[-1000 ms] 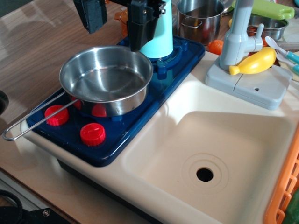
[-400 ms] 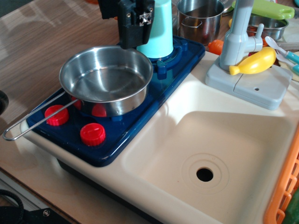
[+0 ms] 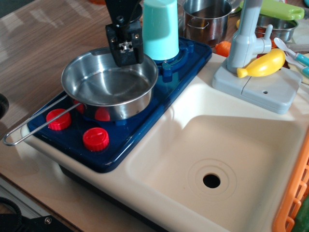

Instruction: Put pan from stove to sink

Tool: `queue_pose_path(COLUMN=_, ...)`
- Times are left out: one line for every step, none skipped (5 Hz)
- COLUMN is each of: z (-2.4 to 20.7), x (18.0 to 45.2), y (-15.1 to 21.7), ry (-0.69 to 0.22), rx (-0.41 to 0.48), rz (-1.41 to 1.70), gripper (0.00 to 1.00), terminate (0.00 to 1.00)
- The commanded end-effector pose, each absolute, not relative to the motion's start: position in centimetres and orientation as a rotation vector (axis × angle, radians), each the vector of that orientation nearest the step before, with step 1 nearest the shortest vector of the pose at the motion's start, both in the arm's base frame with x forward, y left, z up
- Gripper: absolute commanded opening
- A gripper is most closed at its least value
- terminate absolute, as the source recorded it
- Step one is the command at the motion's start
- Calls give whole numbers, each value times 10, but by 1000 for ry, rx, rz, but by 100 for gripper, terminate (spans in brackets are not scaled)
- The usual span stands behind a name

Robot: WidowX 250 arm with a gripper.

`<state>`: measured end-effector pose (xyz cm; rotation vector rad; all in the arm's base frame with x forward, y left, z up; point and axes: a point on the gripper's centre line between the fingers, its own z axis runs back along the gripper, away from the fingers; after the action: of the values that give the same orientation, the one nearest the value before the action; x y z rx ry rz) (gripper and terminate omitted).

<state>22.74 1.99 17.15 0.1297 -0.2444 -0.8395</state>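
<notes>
Pan (image 3: 110,84): polished, mirror-bright steel. Stove (image 3: 140,121): glossy dark blue plastic. Sink (image 3: 241,145): smooth cream plastic. Worktop (image 3: 38,48): wood-grain.

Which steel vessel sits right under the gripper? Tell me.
The pan on the stove, wide and shallow with a long wire handle. The gripper hangs over its back rim. The taller pot stands behind the stove, off to the right.

A single fixed view looks down obliquely from the front of the counter, at close range. It faces the stove (image 3: 120,140) on the left and the sink (image 3: 164,159) on the right. The gripper (image 3: 124,50) enters from the top edge; the pan (image 3: 110,84) lies just below its fingertips.
</notes>
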Motion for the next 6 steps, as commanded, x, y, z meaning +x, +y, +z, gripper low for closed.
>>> queue_pose_path(z=173, x=236, y=28, ry=-285, rx=144, rz=-934, gripper=100, terminate=0)
queue_pose_path(z=171, x=242, y=32, ry=-281, rx=129, rz=-970, gripper=100, terminate=0)
queue_pose_path(z=163, x=249, y=37, ry=-297, rx=99, rz=-986, gripper=100, terminate=0)
queue_pose_path(z=156, x=250, y=40, ry=-314, rx=81, rz=-983, gripper=100, terminate=0)
queue_pose_path(z=146, x=250, y=45, ry=-336, rx=56, rz=-979, gripper=100, terminate=0)
queue_pose_path(z=140, x=249, y=48, ry=-345, rx=25, rz=-960, gripper=100, terminate=0)
